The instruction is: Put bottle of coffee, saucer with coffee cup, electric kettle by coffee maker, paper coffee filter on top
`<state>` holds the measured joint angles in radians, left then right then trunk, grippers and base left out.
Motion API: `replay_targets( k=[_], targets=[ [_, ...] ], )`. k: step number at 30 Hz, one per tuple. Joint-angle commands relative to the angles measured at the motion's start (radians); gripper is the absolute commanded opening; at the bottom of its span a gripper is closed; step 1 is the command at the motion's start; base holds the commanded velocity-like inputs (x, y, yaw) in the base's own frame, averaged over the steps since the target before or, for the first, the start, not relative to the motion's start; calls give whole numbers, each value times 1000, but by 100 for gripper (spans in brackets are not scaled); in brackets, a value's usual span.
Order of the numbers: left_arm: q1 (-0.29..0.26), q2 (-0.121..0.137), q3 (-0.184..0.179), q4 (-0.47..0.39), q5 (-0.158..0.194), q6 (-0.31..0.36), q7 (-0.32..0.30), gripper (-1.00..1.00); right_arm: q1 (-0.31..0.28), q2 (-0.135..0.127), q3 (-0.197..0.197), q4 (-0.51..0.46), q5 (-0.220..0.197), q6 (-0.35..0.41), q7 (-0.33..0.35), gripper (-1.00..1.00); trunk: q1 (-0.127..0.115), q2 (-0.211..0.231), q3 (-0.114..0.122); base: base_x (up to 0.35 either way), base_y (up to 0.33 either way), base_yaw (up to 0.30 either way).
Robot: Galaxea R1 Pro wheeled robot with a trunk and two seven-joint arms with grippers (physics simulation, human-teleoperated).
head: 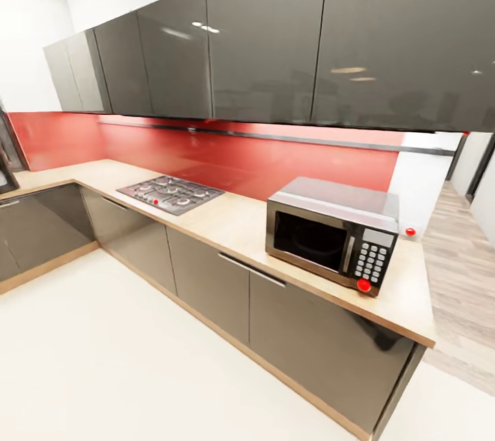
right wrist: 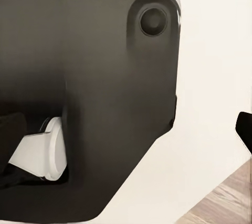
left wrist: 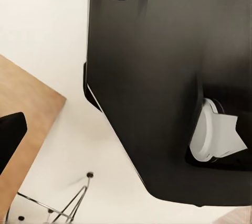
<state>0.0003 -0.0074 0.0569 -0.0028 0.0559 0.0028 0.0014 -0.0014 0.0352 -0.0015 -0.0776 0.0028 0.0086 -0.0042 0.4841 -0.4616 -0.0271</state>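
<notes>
One microwave [head: 335, 232] sits nearest on the wooden countertop [head: 234, 221], a gas hob [head: 170, 193] farther along, dark wall cabinets [head: 275, 35] above. Both wrist views face the robot's dark body [left wrist: 157, 77]; finger state cannot be told.

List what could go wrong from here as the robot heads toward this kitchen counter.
1. The microwave takes up much of the counter's near end, and its front sits close to the edge, so an arm reaching past might bump it.
2. The stove fills another stretch, leaving less bare room for the station.
3. Of the coffee things, only the coffee maker's edge shows yet, so the robot may have to search further.
</notes>
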Motion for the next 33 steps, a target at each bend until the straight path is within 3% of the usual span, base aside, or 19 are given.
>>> replay_targets(
  k=[1, 20, 33],
  targets=[
    [0, 0, 5, 0, 6, 0, 0, 100, 0, 0, 0, -3, 0, 1, 0, 100, -3, 6, 2, 0, 0, 280],
    [-1, -1, 2, -3, 4, -4, -8, 100, 0, 0, 3, -4, 2, 1, 0, 100, -3, 6, 2, 4, 0, 280],
    [-3, 1, 0, -23, 2, -21, -12, 100, 0, 0, 3, -4, 2, 1, 0, 100, -3, 6, 2, 294, 0, 280]
  ],
)
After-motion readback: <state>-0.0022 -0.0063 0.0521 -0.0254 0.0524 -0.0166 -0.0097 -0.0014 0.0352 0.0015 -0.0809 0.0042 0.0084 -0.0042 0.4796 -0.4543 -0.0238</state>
